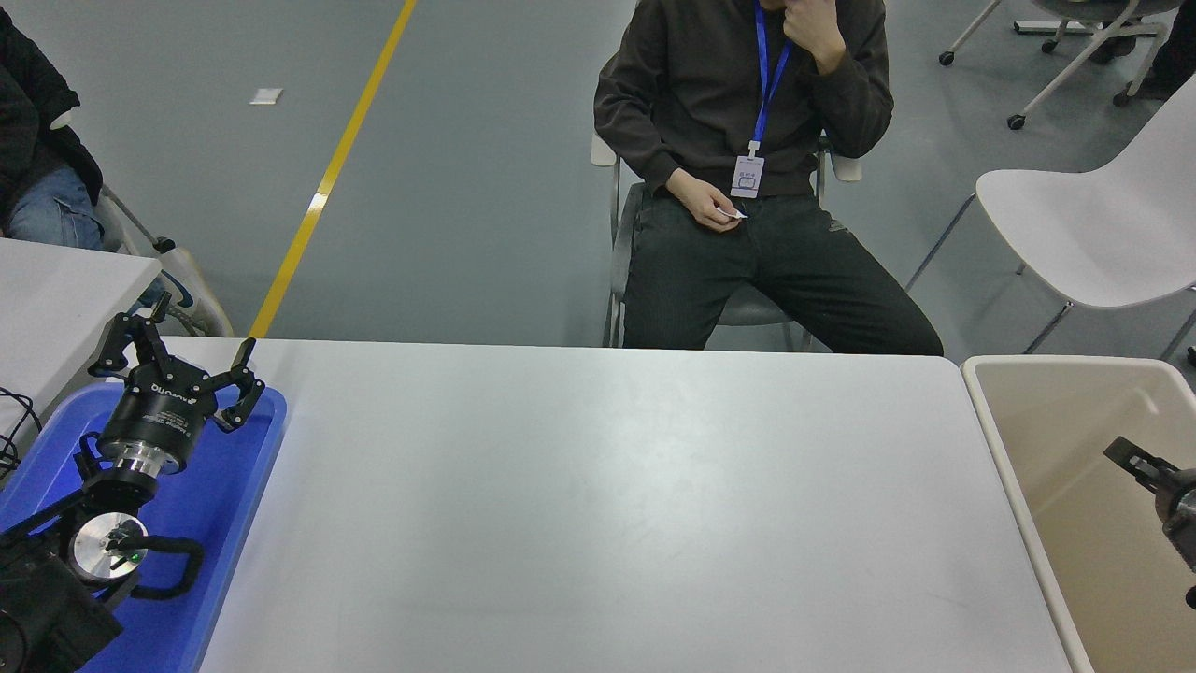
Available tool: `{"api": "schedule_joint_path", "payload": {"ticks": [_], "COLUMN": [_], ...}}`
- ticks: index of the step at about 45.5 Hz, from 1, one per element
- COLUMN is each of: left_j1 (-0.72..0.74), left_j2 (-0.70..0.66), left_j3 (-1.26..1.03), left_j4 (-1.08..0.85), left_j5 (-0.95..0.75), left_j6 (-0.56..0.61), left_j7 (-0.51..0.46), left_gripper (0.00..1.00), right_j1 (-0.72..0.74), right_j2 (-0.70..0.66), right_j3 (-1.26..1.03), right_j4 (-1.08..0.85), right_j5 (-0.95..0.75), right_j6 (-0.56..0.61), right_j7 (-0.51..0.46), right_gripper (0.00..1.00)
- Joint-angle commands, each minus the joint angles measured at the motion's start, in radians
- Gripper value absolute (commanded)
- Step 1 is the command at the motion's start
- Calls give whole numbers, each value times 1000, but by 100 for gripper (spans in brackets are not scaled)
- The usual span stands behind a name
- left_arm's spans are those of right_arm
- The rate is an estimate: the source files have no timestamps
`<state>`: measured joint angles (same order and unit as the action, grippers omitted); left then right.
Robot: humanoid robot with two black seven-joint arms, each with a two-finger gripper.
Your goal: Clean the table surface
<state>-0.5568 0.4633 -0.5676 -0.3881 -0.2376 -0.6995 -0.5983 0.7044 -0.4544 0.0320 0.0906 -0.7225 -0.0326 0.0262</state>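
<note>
The table surface (598, 505) looks bare; right end effector (1135, 460), grip unreadable, hangs over the beige bin (990, 411) at right, likely for dumping; left end effector (177, 360), fingers spread and empty, parked lower left

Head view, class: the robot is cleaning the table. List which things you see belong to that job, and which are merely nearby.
Part of the job:
- the table surface, white and wide
- the right gripper, over the beige bin at the table's right end

Merely nearby:
- the left gripper, open, parked over the blue tray
- the seated person
- the white chair
</note>
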Motion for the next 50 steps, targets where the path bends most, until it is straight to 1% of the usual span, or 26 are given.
{"api": "schedule_joint_path", "payload": {"ticks": [1,13,19,24,28,35,43,47,50], "left_j1": [0,0,0,0,0,0,0,0,0], "left_j2": [0,0,0,0,0,0,0,0,0], "left_j3": [0,0,0,0,0,0,0,0,0], "left_j4": [0,0,0,0,0,0,0,0,0], "left_j5": [0,1,0,1,0,0,0,0,0], "left_j6": [0,0,0,0,0,0,0,0,0], "left_j7": [0,0,0,0,0,0,0,0,0], "left_gripper": [100,100,100,100,100,100,100,100,100], "right_j1": [7,41,41,23,-22,-66,-140,-187,-233], "right_j2": [-4,-10,-46,-70,-86,-75,-49,-23,8], "right_j3": [71,325,546,738,841,994,1086,1170,1265], "right_j4": [1,35,121,236,325,460,590,670,739], "right_j5": [126,130,132,132,132,132,132,136,152], "right_j6": [-1,3,2,2,2,2,5,34,95], "right_j7": [1,1,1,3,11,12,14,14,14], "right_gripper": [100,100,100,100,100,100,100,100,100]}}
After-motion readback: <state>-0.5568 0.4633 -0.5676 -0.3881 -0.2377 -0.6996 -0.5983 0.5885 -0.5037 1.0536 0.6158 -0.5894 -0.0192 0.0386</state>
